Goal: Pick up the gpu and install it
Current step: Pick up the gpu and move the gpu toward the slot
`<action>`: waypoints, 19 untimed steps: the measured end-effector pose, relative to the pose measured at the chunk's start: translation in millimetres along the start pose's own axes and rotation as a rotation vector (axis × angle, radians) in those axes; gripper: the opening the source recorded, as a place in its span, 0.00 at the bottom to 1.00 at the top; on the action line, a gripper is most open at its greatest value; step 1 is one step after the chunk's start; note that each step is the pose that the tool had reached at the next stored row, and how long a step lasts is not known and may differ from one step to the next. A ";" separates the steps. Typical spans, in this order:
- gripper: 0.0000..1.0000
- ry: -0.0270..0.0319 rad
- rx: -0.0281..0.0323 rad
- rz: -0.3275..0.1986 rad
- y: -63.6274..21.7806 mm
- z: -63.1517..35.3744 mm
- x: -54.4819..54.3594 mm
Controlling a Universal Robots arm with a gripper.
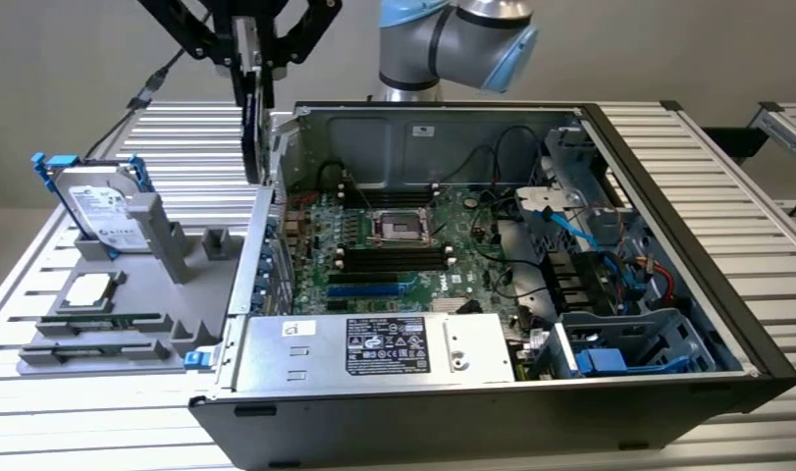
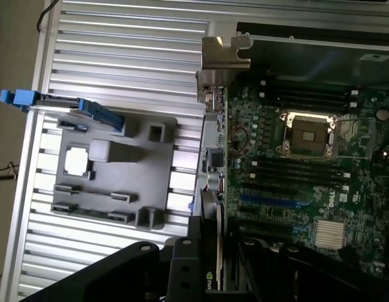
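Over the case wall on the exterior view's left, I am holding the gpu [image 1: 251,128] on edge. My gripper [image 1: 253,71] is clamped on one end of it, so the card is hanging straight down with its silver metal up between my fingers. The pick-up is looking done to me.

The install is not. The card is hanging in the air near the rim of the computer case [image 1: 686,255], not seated in anything, and the blue slot [image 2: 270,202] on the motherboard [image 1: 385,250] is lying open, off to the side of the card's edge.

I am judging the case wall right beneath the card to be the nearest obstacle, with loose black cables [image 1: 503,211] trailing across the board further in and the power supply [image 1: 371,348] closing off the near end. Outside the case, the grey holder [image 1: 175,250] is carrying the hard drive [image 1: 103,211] with blue rails, well apart from my card.
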State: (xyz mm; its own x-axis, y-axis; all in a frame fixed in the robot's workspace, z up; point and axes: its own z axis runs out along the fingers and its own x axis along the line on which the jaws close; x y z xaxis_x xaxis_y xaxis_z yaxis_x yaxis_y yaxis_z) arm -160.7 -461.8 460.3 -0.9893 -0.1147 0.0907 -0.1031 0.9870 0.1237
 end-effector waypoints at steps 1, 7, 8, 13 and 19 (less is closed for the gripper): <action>0.27 0.0004 -0.0001 0.000 -0.4 -0.8 -4.6; 0.27 0.0017 -0.0007 0.000 -3.1 -4.3 -31.3; 0.27 0.0016 -0.0010 0.000 -3.6 -4.9 -36.1; 0.27 0.0017 -0.0014 0.000 -6.1 -6.3 -58.4; 0.27 0.0016 -0.0015 0.000 -6.6 2.0 -87.1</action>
State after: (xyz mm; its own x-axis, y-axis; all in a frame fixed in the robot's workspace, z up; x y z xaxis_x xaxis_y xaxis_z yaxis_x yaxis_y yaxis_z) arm -74.1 -458.1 449.6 -0.9890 -0.1153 0.0922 -0.1034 0.9867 0.1252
